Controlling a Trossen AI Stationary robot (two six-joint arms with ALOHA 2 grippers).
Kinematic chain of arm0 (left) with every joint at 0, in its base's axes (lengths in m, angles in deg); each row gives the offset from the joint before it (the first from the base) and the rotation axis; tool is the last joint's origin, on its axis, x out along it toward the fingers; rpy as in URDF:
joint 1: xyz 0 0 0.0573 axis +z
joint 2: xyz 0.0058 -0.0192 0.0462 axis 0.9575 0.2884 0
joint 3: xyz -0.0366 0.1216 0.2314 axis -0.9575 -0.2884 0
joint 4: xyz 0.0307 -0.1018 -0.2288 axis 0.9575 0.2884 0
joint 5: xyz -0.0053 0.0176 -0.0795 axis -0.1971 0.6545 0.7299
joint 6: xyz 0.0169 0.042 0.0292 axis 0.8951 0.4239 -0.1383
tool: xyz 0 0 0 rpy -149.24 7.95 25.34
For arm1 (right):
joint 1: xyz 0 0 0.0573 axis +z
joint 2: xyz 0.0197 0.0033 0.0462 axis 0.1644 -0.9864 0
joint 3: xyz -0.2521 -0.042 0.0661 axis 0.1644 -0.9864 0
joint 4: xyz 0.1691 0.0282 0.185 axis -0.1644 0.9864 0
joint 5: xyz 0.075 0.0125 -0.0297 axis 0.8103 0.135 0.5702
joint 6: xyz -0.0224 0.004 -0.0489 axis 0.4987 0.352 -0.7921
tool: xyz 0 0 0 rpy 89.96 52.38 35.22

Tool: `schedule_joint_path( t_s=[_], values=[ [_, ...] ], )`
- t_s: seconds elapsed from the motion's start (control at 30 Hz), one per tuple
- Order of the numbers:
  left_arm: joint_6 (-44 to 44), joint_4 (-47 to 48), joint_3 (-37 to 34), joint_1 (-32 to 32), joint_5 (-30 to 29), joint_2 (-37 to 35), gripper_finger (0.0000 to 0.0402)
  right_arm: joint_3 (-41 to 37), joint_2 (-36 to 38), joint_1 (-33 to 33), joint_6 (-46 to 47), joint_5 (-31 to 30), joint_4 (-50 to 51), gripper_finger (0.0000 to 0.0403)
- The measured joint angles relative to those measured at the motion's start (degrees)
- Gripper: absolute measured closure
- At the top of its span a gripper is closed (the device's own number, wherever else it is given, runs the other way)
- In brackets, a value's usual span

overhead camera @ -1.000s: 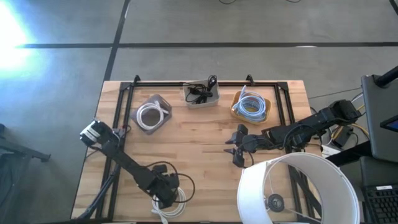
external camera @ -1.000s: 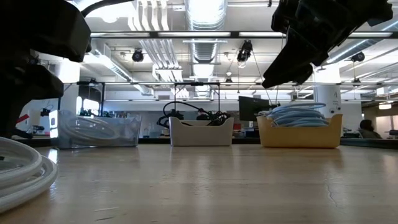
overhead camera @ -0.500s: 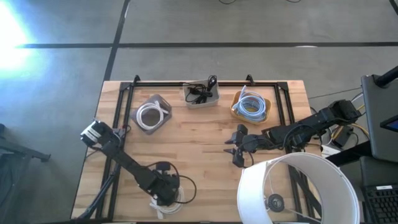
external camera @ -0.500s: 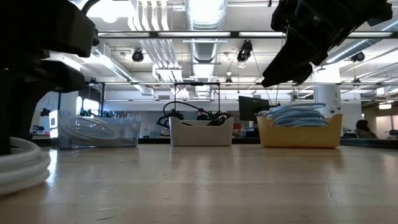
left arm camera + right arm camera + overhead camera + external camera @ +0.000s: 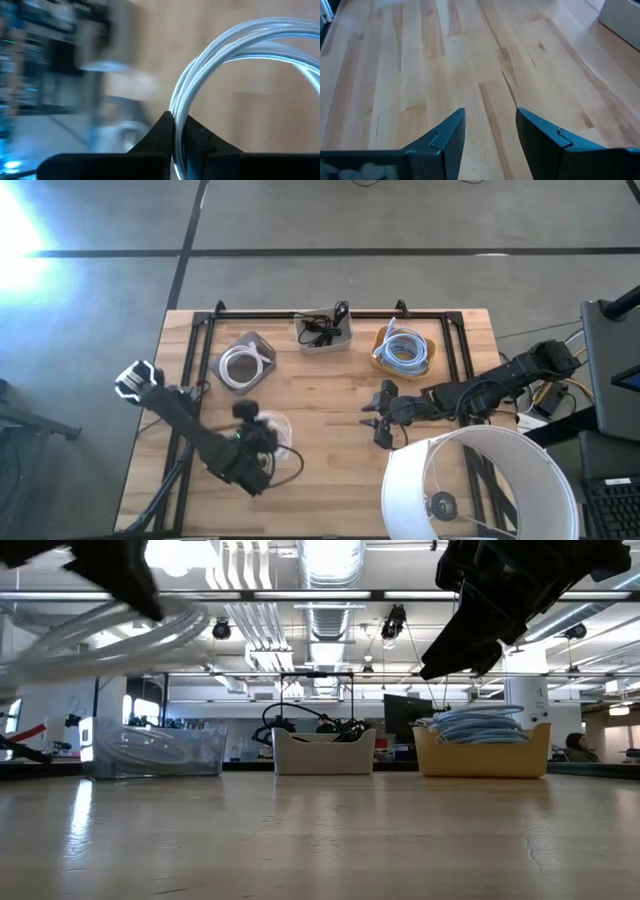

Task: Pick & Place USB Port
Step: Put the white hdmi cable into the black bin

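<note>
The left gripper [image 5: 173, 142] is clamped on a coiled white cable [image 5: 235, 55] above the table [image 5: 330, 470]. The right gripper [image 5: 490, 132] hovers mid-table, jaws apart.

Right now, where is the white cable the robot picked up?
The white cable hangs off the table in the left gripper, on the table's left half in the high view, nearer the front than the clear bin of white cables.
</note>
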Motion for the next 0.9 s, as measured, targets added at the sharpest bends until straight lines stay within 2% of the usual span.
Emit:
schedule_joint_path(
  t_s=[0.1, 0.2, 0.57, 0.77, 0.9],
  values=[
    [-0.1, 4.7, 0.7, 2.1, -7.1, -4.3, 0.038, 0.0, 0.0, 0.0, 0.0, 0.0, 0.0, 0.0232],
    [0.0, 5.6, 0.4, 5.6, -10.7, -9.2, 0.038, 0.0, 0.0, 0.0, 0.0, 0.0, 0.0, 0.0232],
    [5.3, 5.6, -6.4, 25.5, -10.9, -20.8, 0.038, 0.0, 0.0, 0.0, 0.0, 0.0, 0.0, 0.0232],
    [5.1, 4.3, -12.4, 38.4, -9.4, -22.2, 0.038, 0.0, 0.0, 0.0, 0.0, 0.0, 0.0, 0.0232],
    [5.7, 0.3, -17.2, 45.1, -9.4, -21.6, 0.038, -0.3, 0.0, 0.0, 0.0, 0.0, 0.0, 0.0232]
  ],
)
